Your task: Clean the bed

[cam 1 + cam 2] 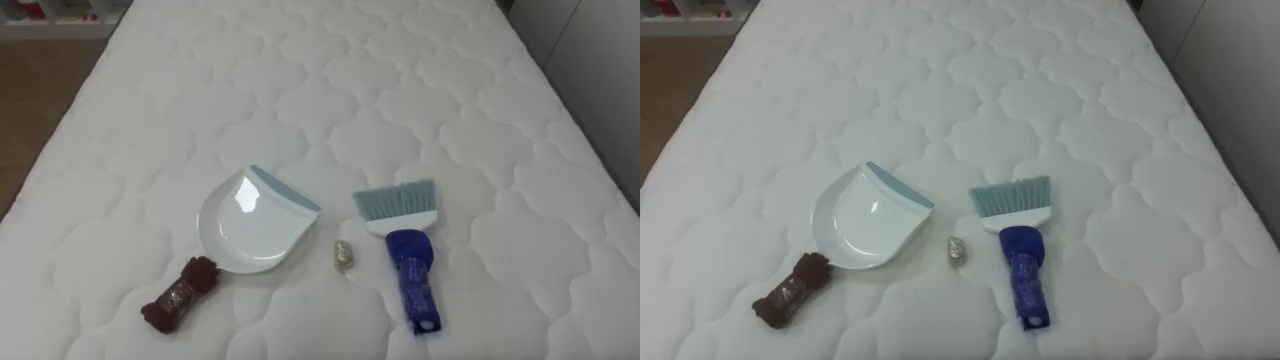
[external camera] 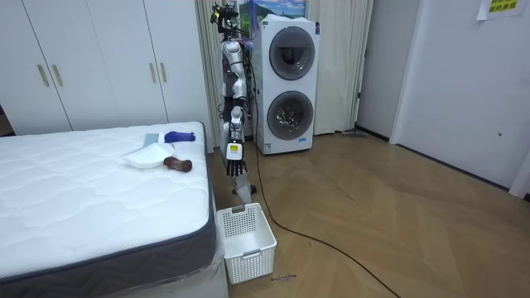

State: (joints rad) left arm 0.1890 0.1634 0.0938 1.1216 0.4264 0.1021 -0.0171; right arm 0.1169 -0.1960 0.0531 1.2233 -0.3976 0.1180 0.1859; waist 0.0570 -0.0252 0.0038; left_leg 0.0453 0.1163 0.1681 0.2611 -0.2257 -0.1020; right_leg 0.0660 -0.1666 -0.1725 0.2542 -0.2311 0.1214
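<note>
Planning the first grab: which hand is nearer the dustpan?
Left, likely. The left hand hangs just off the bed's end, short of the dustpan, which lies on the robot's left; where the right hand is can't be told.

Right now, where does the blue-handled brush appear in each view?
Left eye view: brush lower right of centre, right of the dustpan.
Right eye view: brush lower centre, right of the dustpan.
Room view: brush on the bed's far right corner, beyond the dustpan.
Shared landmark: the dustpan.

1. One bed (image 1: 330, 80).
2. One dustpan (image 1: 245, 225), white.
3. One brush (image 1: 405, 240), blue-handled.
4. One crumpled scrap (image 1: 342, 255).
5. One basket (image 2: 246, 240), white.
6. Two front-loading machines (image 2: 290, 112), stacked.
</note>
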